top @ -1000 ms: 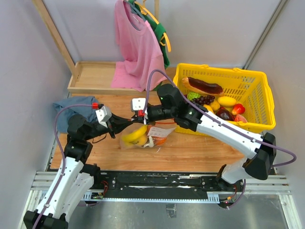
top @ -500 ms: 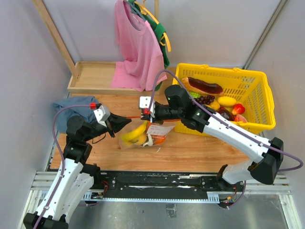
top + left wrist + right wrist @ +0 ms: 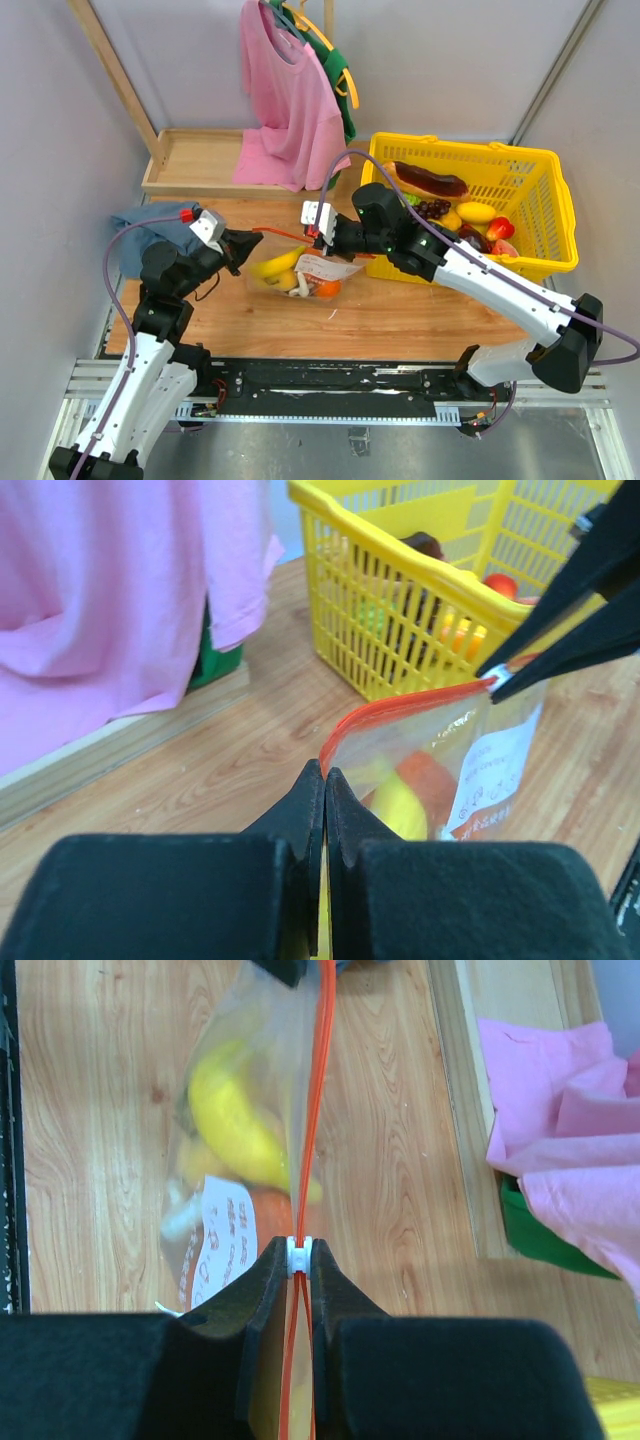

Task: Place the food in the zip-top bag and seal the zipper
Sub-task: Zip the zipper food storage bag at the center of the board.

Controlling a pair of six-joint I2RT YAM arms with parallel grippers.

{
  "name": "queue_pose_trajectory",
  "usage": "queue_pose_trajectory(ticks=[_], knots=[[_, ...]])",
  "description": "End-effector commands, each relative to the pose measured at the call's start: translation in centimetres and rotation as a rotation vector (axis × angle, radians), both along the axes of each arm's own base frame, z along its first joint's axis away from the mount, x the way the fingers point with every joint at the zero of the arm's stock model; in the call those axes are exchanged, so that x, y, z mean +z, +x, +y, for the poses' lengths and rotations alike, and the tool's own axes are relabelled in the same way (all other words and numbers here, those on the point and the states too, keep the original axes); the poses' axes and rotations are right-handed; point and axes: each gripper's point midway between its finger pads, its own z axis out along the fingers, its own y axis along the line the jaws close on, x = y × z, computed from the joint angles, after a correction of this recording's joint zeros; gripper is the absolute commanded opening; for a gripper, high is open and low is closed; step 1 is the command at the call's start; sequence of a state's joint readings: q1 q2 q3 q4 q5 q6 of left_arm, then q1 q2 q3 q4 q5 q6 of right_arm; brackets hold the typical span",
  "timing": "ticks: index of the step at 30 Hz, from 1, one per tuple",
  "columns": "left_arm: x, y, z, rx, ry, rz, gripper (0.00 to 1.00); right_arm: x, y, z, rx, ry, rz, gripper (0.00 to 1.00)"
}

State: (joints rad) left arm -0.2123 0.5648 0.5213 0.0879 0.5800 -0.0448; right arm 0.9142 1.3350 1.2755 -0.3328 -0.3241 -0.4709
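Note:
The clear zip-top bag (image 3: 295,278) hangs above the wooden table between my two grippers, holding a yellow banana (image 3: 272,265) and orange food. Its white label (image 3: 218,1235) faces the front. My left gripper (image 3: 240,244) is shut on the bag's left corner at the red zipper (image 3: 400,705). My right gripper (image 3: 320,232) is shut on the white slider (image 3: 300,1252) of the zipper (image 3: 322,1080). Behind the slider the two red strips run closed together; ahead of it they stand apart.
A yellow mesh basket (image 3: 540,215) with several foods stands at the right, close behind my right arm. A blue cloth (image 3: 140,230) lies at the left. A wooden tray (image 3: 190,160) and hanging pink shirt (image 3: 285,100) are at the back.
My right gripper has slid right along the zipper with the slider, away from the left gripper. The bag has stretched wider and risen; my left gripper has shifted slightly toward the back.

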Motion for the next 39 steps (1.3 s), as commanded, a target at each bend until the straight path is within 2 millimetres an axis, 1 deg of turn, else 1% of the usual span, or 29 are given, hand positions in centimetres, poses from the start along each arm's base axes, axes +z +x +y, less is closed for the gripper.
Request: queue_pose_trajectory(ticks=[1,5,11,15,22,28,31,34,36,39], knots=[[0.8,2.3,2.7,0.196,0.004,-0.031,0.00,-0.3,0.6,-2.7,-0.100,-0.037,0.002,0.01],[0.5,3.2,4.0,0.283,0.004,-0.012,0.00,-0.5,0.7,-3.5,-0.123,-0.049,-0.001,0.01],[-0.5,4.7,6.1,0.426,0.013,0.040,0.00,-1.0,1.1,-4.3,-0.159,-0.068,-0.007,0.01],[-1.3,5.7,8.1,0.551,0.020,0.079,0.00,-0.8,1.3,-4.5,-0.175,-0.068,-0.011,0.01],[-2.3,6.4,10.3,0.685,0.034,0.124,0.00,-0.8,1.8,-4.9,-0.205,-0.075,-0.021,0.01],[-2.9,6.8,11.7,0.769,0.046,0.152,0.00,-0.3,3.0,-4.8,-0.245,-0.071,-0.042,0.01],[-3.1,7.0,12.1,0.789,0.047,0.168,0.00,0.5,3.9,-4.5,-0.268,-0.048,-0.065,0.01],[-2.3,7.6,12.3,0.803,0.033,0.163,0.00,1.7,5.3,-3.7,-0.278,-0.020,-0.096,0.01],[-1.4,8.4,12.0,0.795,0.019,0.157,0.00,2.6,6.8,-3.3,-0.304,-0.001,-0.124,0.01],[0.4,10.1,11.6,0.787,-0.001,0.143,0.00,3.7,10.2,-3.2,-0.376,0.020,-0.180,0.01]])
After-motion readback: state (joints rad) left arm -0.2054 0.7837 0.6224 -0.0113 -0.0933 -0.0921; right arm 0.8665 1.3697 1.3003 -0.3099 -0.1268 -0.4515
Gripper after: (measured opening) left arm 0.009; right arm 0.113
